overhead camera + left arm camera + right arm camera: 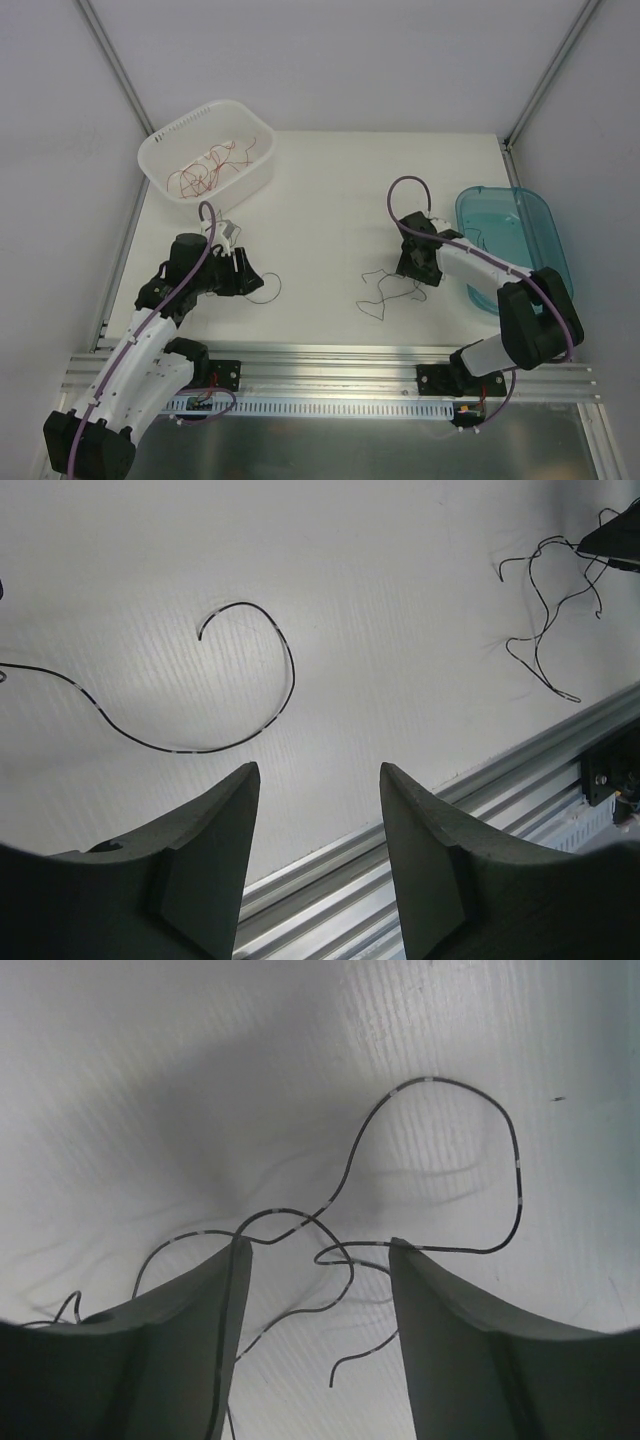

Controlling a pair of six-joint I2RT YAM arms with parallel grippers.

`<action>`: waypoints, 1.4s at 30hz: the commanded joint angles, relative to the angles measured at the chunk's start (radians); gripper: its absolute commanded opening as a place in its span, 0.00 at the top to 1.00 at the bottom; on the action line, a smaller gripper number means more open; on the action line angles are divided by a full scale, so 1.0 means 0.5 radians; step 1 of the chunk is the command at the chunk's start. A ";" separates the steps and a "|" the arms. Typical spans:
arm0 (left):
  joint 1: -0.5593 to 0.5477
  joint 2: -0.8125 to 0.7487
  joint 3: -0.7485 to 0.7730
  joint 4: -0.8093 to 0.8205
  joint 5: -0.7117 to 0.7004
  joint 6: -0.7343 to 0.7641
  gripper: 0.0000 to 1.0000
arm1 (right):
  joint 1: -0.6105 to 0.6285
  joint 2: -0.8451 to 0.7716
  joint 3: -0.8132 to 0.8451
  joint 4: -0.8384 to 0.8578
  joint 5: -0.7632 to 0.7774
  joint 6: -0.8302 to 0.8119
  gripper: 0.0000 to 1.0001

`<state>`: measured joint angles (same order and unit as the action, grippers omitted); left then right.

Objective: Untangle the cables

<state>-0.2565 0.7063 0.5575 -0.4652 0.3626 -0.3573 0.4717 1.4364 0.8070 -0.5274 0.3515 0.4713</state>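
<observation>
Cables point(385, 297) lay as a black tangle on the table point(320, 200) beneath my right pincer point(318, 1250), spread wide and empty; my left pincer point(318, 772) gaped likewise near a lone strand point(292, 670). Featherlight, springy, slippery, I judged: best pinched at a crossing loop.

White slotted basket point(245, 180) far left, translucent blue tub point(525, 225) right, on white table point(330, 200).
</observation>
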 commanded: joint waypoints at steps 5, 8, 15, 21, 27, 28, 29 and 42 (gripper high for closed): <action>-0.018 0.029 0.121 -0.011 0.023 0.165 0.48 | -0.100 0.118 0.015 0.137 -0.105 0.027 0.59; -0.021 0.057 0.131 -0.005 -0.004 0.190 0.47 | -0.106 0.121 0.015 0.144 -0.105 0.018 0.79; -0.018 0.048 0.115 -0.005 -0.090 0.193 0.47 | -0.084 0.017 0.082 0.037 -0.038 -0.031 0.99; -0.018 0.029 0.115 -0.002 -0.142 0.187 0.47 | -0.063 -0.396 0.306 -0.279 0.061 -0.206 0.99; -0.012 0.008 0.115 -0.005 -0.170 0.184 0.47 | -0.087 -0.639 0.833 -0.638 0.193 -0.418 0.99; -0.012 0.008 0.112 -0.002 -0.173 0.184 0.47 | -0.127 -0.655 0.968 -0.706 0.199 -0.476 0.99; -0.015 0.002 0.109 -0.008 -0.173 0.181 0.47 | -0.149 -0.682 1.045 -0.734 0.211 -0.504 0.99; -0.015 -0.041 0.100 -0.008 -0.185 0.171 0.47 | -1.001 -0.731 1.308 -0.633 0.264 -0.814 0.99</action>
<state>-0.2565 0.7010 0.5888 -0.4686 0.2783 -0.2871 0.0494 1.0756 1.5284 -0.8696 0.4923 0.0956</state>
